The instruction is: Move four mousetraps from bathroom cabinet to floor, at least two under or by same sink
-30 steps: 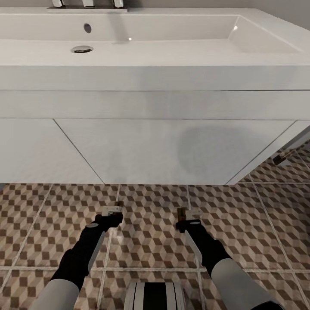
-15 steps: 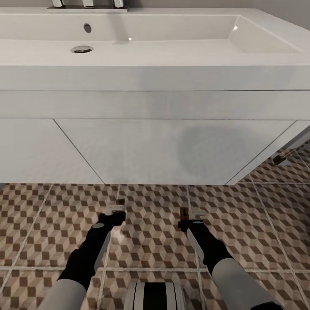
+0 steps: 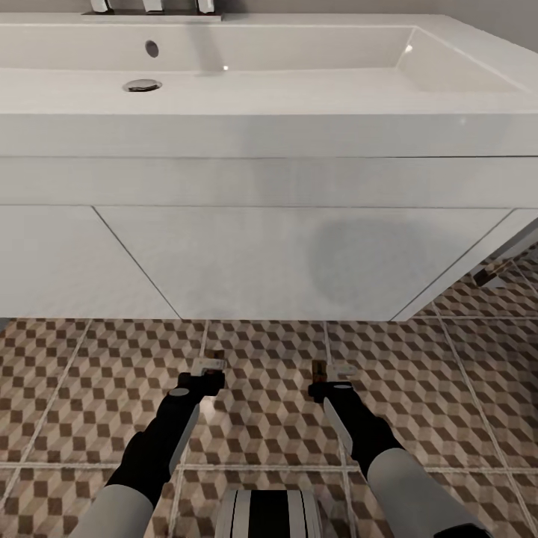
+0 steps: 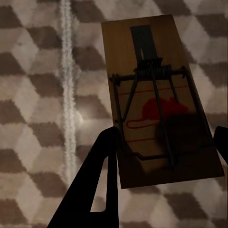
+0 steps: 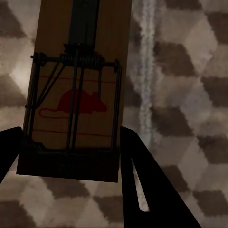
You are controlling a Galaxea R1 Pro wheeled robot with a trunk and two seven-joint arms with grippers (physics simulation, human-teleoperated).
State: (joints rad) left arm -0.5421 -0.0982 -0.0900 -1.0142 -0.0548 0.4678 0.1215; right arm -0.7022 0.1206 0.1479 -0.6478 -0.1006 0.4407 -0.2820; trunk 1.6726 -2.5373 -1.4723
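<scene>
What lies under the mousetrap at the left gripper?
Patterned floor tile with a pale grout line beside the mousetrap, between the left gripper's fingers. The tile directly beneath the board is covered.

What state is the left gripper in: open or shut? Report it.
Shut: the left gripper's fingers grip the mousetrap, which is held above the floor tiles.
</scene>
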